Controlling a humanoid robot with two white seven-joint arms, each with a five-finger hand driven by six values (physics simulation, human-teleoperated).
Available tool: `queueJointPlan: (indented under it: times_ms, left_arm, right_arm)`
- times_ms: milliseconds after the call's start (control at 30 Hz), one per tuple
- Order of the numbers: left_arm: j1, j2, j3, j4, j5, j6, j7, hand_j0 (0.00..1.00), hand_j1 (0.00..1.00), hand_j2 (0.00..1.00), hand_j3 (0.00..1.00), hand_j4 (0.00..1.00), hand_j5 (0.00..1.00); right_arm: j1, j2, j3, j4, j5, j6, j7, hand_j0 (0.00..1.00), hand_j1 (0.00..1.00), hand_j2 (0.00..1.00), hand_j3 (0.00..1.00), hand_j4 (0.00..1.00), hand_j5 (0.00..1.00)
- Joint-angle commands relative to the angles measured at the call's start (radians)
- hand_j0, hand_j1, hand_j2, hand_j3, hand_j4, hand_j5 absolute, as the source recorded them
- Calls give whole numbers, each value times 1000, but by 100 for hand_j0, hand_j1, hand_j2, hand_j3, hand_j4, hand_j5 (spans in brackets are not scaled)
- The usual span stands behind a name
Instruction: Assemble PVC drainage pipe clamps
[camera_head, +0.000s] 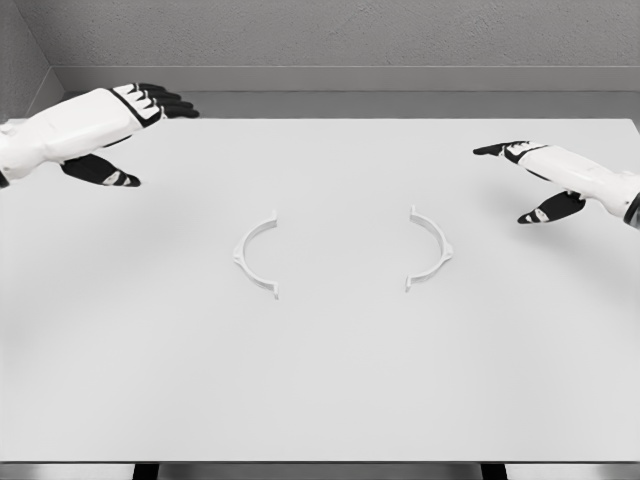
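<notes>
Our left hand (120, 125) and right hand (535, 175) hover spread and empty at the table (320, 380) edges. The two clamp halves (257, 255) (430, 249) lie apart mid-table; thin and flat, they may slide from our fingertips.

sim test bench, white table (320, 400), grey wall (350, 35)

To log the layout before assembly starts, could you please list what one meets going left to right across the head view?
left hand → left clamp half → right clamp half → right hand, all over the white table.
</notes>
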Motion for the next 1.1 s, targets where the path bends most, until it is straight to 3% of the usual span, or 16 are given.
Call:
queueJointPlan:
  times_ms: [0, 133, 233, 333, 467, 733, 933, 1067]
  left_arm:
    - [2, 10, -2, -1, 11, 2, 0, 100, 100, 100, 100, 100, 100]
    - [6, 9, 3, -2, 11, 2, -6, 100, 100, 100, 100, 100, 100]
    - [61, -70, -6, 7, 2, 2, -63, 100, 100, 100, 100, 100, 100]
    - [61, -146, -6, 21, -14, 2, -111, 100, 100, 100, 100, 100, 100]
    - [63, -224, -8, 51, -101, 2, -111, 100, 100, 100, 100, 100, 100]
    - [84, -266, -20, 76, -130, 2, -111, 100, 100, 100, 100, 100, 100]
    - [95, -290, -14, 146, -167, 2, -109, 100, 100, 100, 100, 100, 100]
    - [98, -309, -9, 149, -193, 2, -109, 100, 100, 100, 100, 100, 100]
  right_arm:
    - [-2, -1, -3, 0, -5, 2, 0, 100, 100, 100, 100, 100, 100]
    - [0, 0, -5, 1, -11, 2, -7, 100, 100, 100, 100, 100, 100]
    - [-6, 17, -5, 27, -9, 2, -10, 100, 100, 100, 100, 100, 100]
    - [3, 46, -3, 125, -5, 2, -3, 100, 100, 100, 100, 100, 100]
    - [5, 51, 0, 131, -2, 2, -1, 100, 100, 100, 100, 100, 100]
    - [-3, 141, 6, 122, 32, 2, 31, 100, 100, 100, 100, 100, 100]
    - [-3, 158, 18, 116, 35, 2, 31, 100, 100, 100, 100, 100, 100]
    - [-6, 174, 25, 115, 35, 2, 31, 100, 100, 100, 100, 100, 100]
